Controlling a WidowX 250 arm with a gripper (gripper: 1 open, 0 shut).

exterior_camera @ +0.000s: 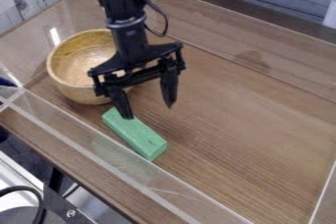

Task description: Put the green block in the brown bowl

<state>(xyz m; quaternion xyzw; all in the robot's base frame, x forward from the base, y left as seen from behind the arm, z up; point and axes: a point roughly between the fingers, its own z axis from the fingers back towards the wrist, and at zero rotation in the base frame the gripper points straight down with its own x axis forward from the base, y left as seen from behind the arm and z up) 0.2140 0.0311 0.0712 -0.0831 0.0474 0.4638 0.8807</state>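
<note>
— Mint-green and matte, the green block (136,135) lies flat on the wooden table (250,100), near the front edge and just beside the brown bowl (82,66), not in it.

— And the tool (145,98)?

— Fingers spread wide, pointing down over the block's far end, pinching nothing.

— How do you think it handles?

— Light and stiff, I'd judge; the matte faces should not slip much. It is long and thin, so take it across the short width, near the middle, so it doesn't swing when lifted.

— Fragile?

— Doesn't look it.
</note>
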